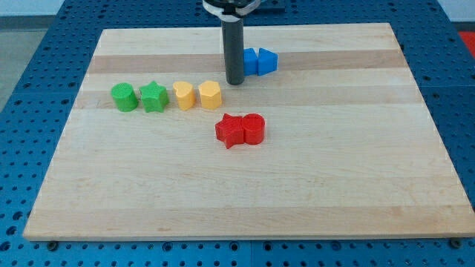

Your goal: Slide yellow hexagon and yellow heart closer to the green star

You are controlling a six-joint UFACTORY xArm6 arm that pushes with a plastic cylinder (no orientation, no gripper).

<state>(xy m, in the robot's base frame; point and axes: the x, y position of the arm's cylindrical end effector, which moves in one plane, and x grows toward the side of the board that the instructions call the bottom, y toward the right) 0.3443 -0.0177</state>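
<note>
Rod (234, 44) top cropped; hides blue block (250, 61) edge.

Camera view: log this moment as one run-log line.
my tip right of yellow hexagon | yellow heart beside green star | no contact visible

Lab bench: wooden board (245, 185) on blue perforated metal table (44, 44).

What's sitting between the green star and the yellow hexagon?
In the camera view, the yellow heart sits between the green star and the yellow hexagon, all in one row.
</note>
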